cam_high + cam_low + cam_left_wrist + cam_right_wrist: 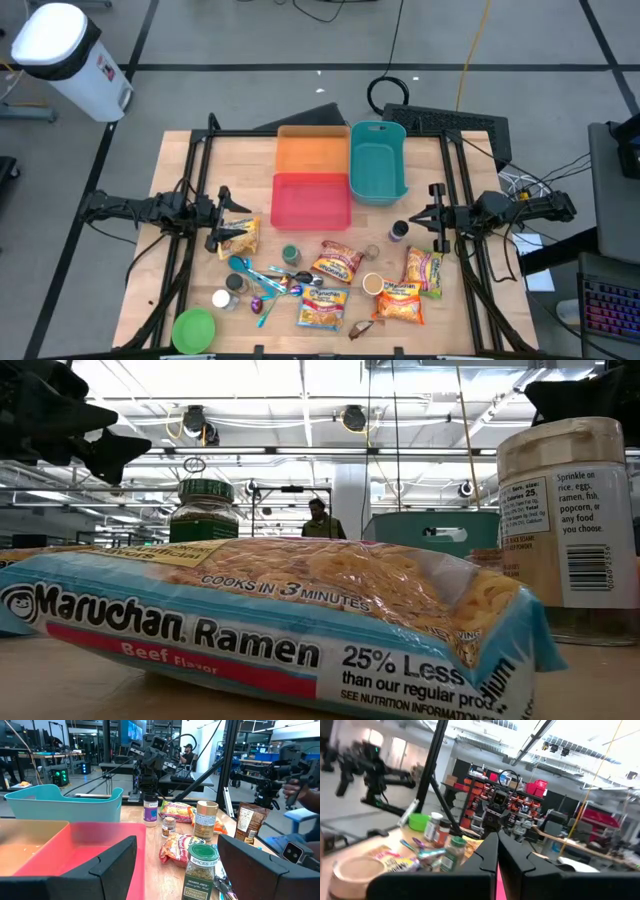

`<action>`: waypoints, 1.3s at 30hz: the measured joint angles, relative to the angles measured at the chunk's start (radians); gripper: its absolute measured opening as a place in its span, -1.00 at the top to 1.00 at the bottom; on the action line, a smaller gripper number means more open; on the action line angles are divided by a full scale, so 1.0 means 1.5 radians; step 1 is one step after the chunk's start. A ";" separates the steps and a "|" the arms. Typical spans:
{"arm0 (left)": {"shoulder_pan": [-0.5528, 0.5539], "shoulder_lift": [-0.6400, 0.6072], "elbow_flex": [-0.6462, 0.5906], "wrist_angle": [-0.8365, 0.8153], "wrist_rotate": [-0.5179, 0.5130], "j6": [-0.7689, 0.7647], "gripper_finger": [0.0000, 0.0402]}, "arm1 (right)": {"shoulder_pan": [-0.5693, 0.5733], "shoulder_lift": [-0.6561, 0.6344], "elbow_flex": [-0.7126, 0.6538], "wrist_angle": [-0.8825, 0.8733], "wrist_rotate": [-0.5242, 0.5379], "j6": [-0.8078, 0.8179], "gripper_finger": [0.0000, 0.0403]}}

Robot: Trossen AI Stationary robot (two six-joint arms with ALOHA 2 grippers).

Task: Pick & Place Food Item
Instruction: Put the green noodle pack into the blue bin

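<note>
Two grippers, one tabletop [180, 150]. Left gripper [222, 222]: fingers apart, over a ramen packet [240, 238] at the left edge, long axis running front to back. Red bin [311, 200] just right, open inside. Right gripper [432, 216]: fingers together, moving at right edge.

Ramen packet [270, 625]: "Maruchan Ramen, Beef Flavor, cooks in 3 minutes". Green-lidded jar [199, 870]: "Trader Joe's Spices".

Ramen packet [270, 625]: cut off by low view's bottom edge.
Spice jar [568, 525]: right side cropped.
Cutlery pile [268, 285]: coloured spoons.
</note>
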 joint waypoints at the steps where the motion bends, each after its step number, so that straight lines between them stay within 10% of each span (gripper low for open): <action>1: 0.000 0.000 0.000 0.000 0.000 0.000 -0.41 | 0.000 0.000 0.000 0.013 -0.013 0.025 1.00; 11: 0.000 0.000 0.000 0.000 0.000 0.000 -0.41 | 0.000 0.000 0.000 0.110 -0.045 0.357 1.00; 29: 0.000 0.000 0.000 0.000 0.000 0.000 -0.41 | 0.000 0.000 0.000 0.147 -0.039 0.359 0.97; 39: 0.000 0.000 0.000 0.000 0.000 0.000 -0.41 | 0.012 0.144 0.002 0.342 -0.060 0.329 0.28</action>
